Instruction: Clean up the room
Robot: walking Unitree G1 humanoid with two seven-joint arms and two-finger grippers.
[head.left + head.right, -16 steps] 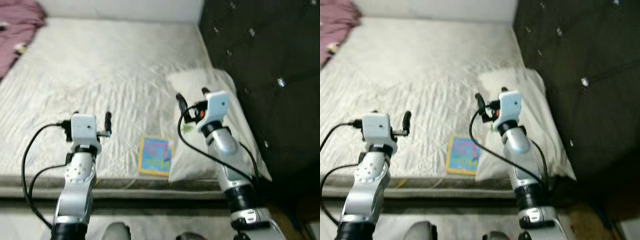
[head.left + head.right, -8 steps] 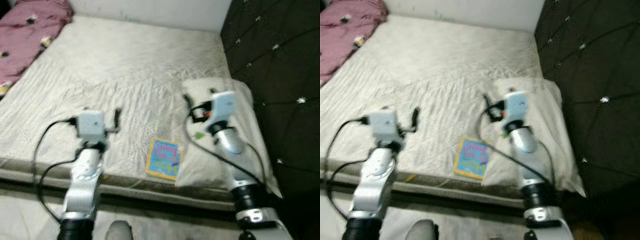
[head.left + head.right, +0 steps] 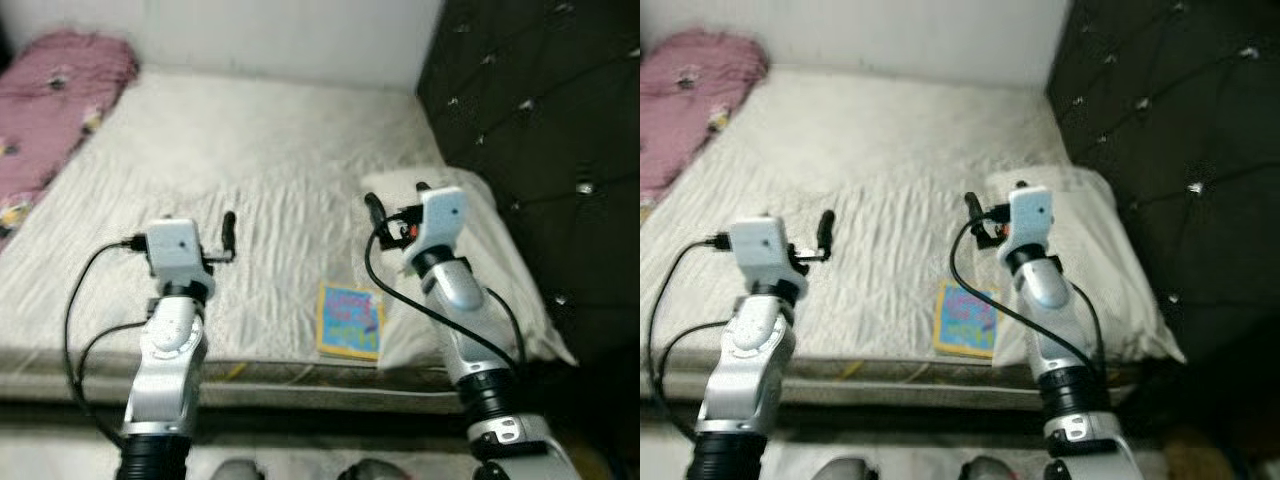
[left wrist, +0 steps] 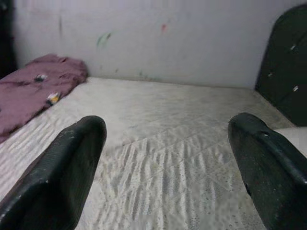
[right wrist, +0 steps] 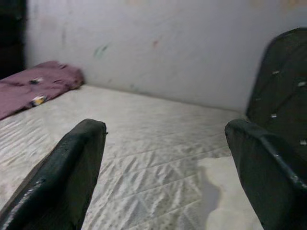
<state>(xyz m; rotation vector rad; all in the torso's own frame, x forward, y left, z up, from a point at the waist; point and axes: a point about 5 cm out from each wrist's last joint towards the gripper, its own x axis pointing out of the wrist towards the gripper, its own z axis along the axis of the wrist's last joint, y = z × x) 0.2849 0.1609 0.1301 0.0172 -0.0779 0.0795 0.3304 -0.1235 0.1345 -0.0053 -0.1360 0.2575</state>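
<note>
The camera has shifted; the book (image 3: 350, 321) lies unmoved by the pillow (image 3: 500, 290). Left gripper (image 4: 168, 167) and right gripper (image 5: 163, 172) hover raised over the bed (image 3: 280, 180), fingers spread, empty.

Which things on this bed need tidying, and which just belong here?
To tidy:
- book, lying flat near the bed's front edge, beside the pillow
- pink blanket, bunched at the far left

Just there:
- pillow against the dark headboard
- mattress

Left gripper and right gripper are both open, holding nothing.
</note>
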